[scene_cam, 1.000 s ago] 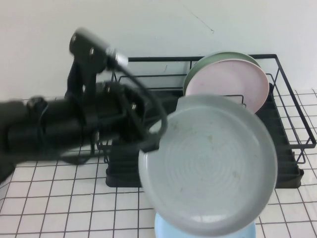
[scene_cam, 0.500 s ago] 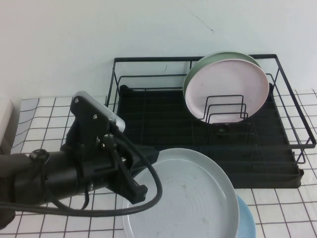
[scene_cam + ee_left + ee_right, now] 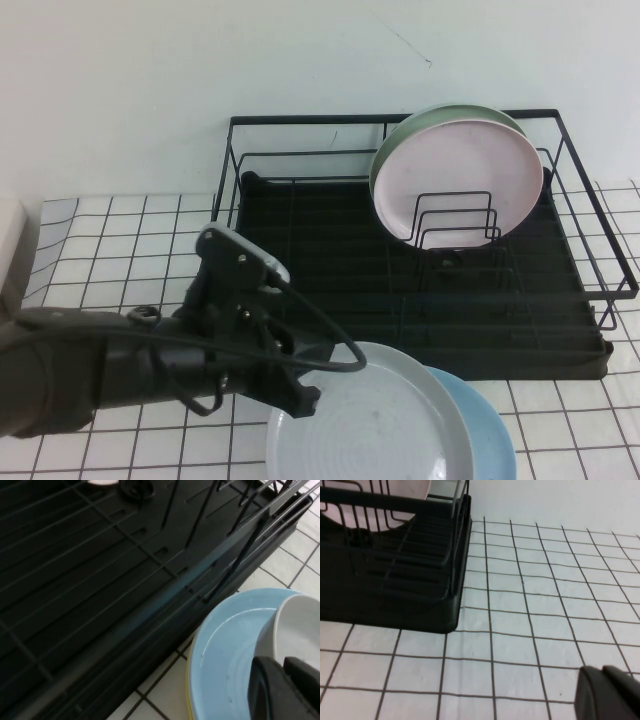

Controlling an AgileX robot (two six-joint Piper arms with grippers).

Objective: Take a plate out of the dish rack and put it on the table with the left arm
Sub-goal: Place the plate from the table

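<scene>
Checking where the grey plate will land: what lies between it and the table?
In the high view, a light blue plate lies on the table under the grey plate, which the shut left gripper holds. The right gripper hangs beside the dish rack.

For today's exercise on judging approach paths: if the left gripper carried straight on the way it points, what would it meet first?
The left gripper, shut on the grey plate, points out over the blue plate. Going on, it would probably push the grey plate further across the blue one; depth is unclear.
</scene>
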